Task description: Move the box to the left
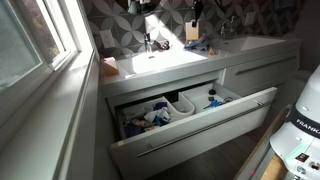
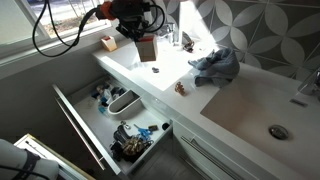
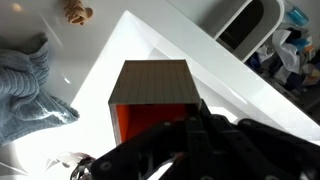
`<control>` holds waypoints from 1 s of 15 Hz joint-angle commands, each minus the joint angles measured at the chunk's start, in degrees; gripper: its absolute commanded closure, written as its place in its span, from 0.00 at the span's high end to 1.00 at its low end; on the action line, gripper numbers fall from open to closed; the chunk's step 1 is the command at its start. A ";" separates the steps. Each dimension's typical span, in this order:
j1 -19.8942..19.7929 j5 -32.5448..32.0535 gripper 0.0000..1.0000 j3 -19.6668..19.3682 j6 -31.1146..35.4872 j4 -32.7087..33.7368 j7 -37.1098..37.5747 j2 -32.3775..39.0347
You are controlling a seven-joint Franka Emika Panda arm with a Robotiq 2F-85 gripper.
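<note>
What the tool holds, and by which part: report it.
The small orange-tan cardboard box, hanging above the white basin, gripped at its upper end by the tool; finger contact itself is hidden.

Cam layout: in an exterior view the camera sits low beside the window [image 1: 35, 40], well back. It faces the vanity front along the sill, with the open drawer [image 1: 185, 110] mid-frame and the tabletop [image 1: 170, 62] above it (robot body [image 1: 300, 140] clips the lower right corner). In an exterior view the camera is higher and nearer, looking down obliquely along the tabletop [image 2: 230, 95], drawer [image 2: 110, 115] lower left. The wrist view is very close, looking down past the end effector [image 3: 170, 138] onto the box [image 3: 150, 82]. Shared: tabletop and drawer appear in all three. The blue cloth [image 2: 215, 65] appears in an exterior view and the wrist view.
</note>
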 commanded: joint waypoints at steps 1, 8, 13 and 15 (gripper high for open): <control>6.10 -0.34 0.01 4.59 -5.48 5.38 -0.80 2.16; 10.67 -0.03 0.04 9.14 -11.44 13.59 -5.34 6.57; 10.04 -0.07 0.04 8.89 -12.29 17.01 -8.17 9.52; 10.06 -0.07 0.04 8.90 -12.34 17.11 -8.21 9.53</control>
